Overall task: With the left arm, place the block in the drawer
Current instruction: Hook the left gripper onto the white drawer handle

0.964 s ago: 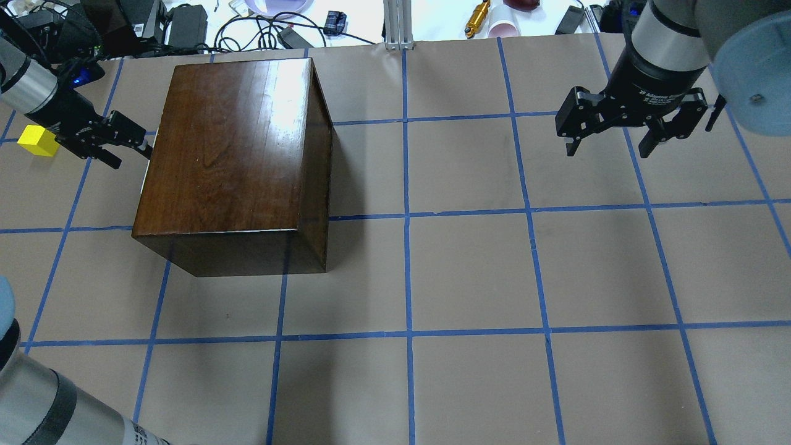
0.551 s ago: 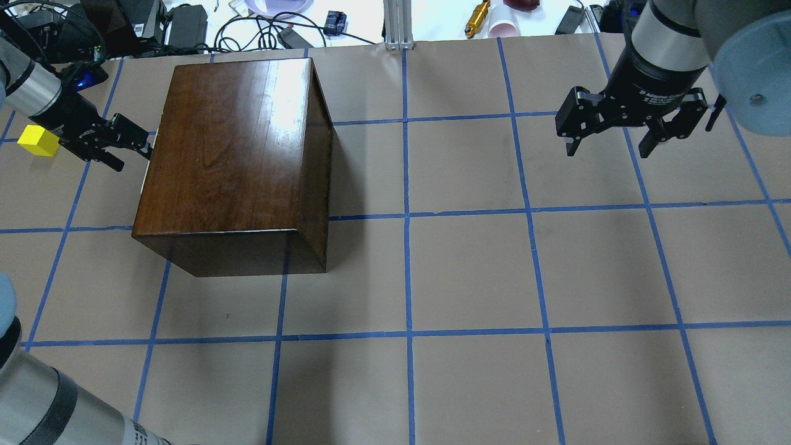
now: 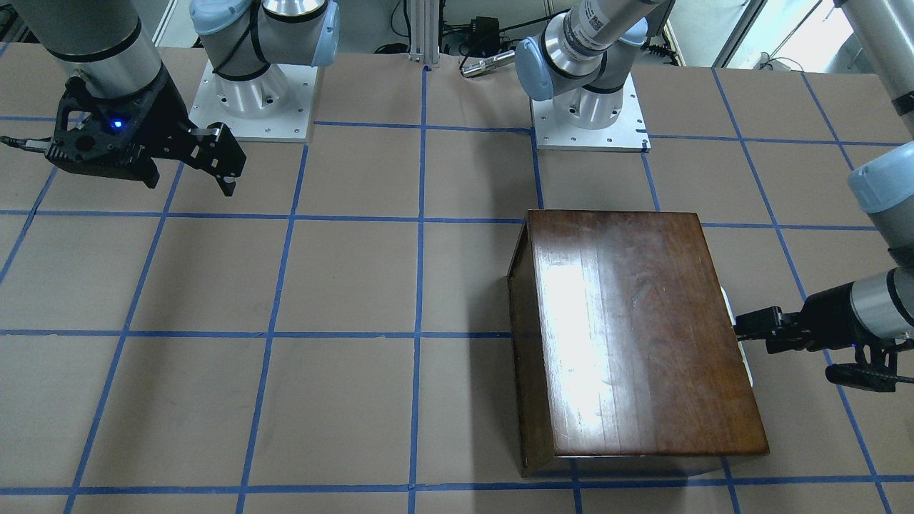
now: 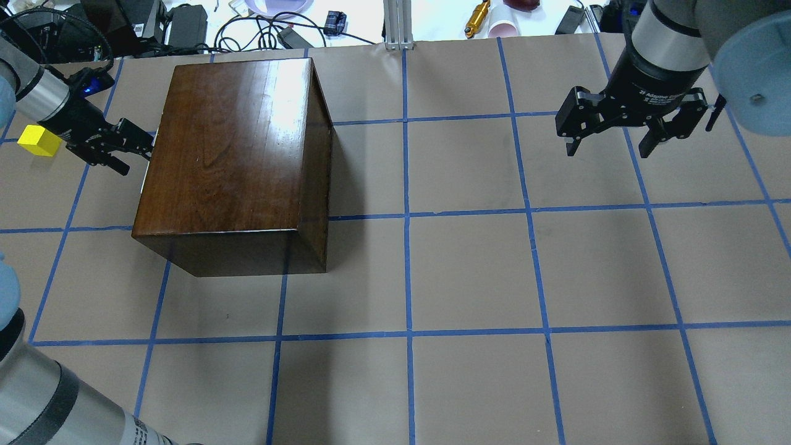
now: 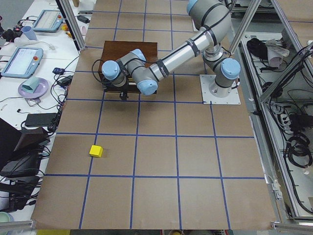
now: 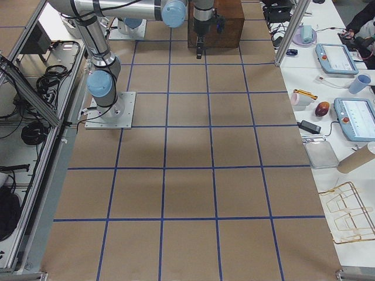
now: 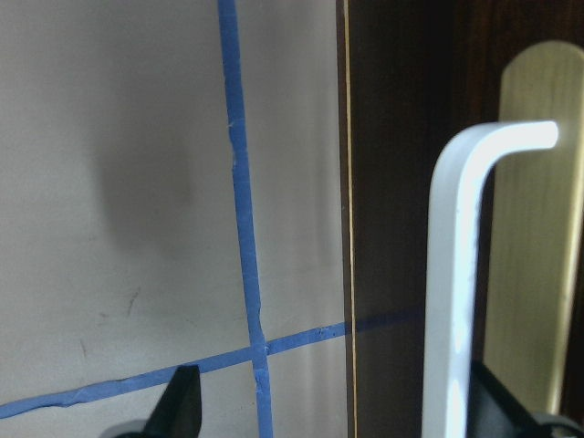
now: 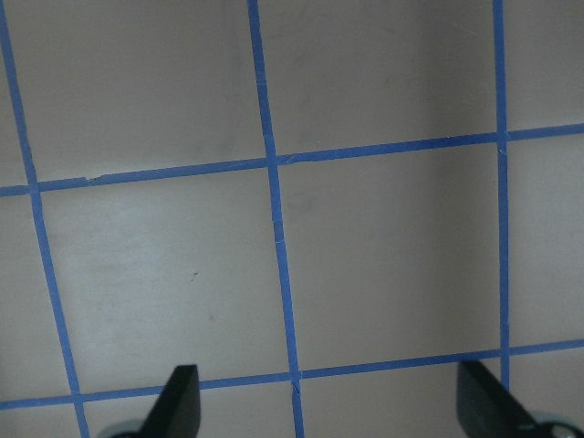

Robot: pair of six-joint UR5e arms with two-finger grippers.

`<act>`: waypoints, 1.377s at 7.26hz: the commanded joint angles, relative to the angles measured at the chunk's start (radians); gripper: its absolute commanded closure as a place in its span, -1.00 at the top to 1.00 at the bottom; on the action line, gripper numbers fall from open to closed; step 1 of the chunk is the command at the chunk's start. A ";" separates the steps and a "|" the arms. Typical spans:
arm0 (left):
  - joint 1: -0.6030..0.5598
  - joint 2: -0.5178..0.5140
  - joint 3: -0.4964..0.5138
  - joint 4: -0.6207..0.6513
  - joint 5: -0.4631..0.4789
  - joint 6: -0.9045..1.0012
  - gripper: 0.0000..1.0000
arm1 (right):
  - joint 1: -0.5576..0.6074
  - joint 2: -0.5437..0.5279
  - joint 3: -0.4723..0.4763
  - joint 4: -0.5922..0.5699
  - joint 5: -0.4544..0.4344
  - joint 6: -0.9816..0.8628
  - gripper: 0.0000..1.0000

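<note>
The yellow block [image 4: 38, 140] lies on the table to the left of my left wrist; it also shows in the exterior left view [image 5: 96, 151]. The dark brown cabinet [image 4: 235, 154] stands with its drawer shut. The drawer front [image 7: 392, 182] fills the right of the left wrist view, with a white bent handle [image 7: 453, 274] over a brass plate. My left gripper [image 4: 136, 157] is open at that face, and the handle is just inside one fingertip [image 7: 497, 406]. My right gripper [image 4: 612, 145] is open and empty, high over the far right.
The table is brown paper with a blue tape grid [image 4: 408, 216]. Cables, chargers and small items [image 4: 266, 28] lie beyond the far edge. Both arm bases [image 3: 250, 93] stand at the robot's side of the table.
My left gripper has moved slightly toward the cabinet's drawer face. The block, the cabinet and the right arm have not moved.
</note>
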 commanded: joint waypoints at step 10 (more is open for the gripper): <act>0.000 -0.010 0.023 0.022 0.002 0.152 1.00 | -0.001 0.000 0.001 0.000 0.000 0.000 1.00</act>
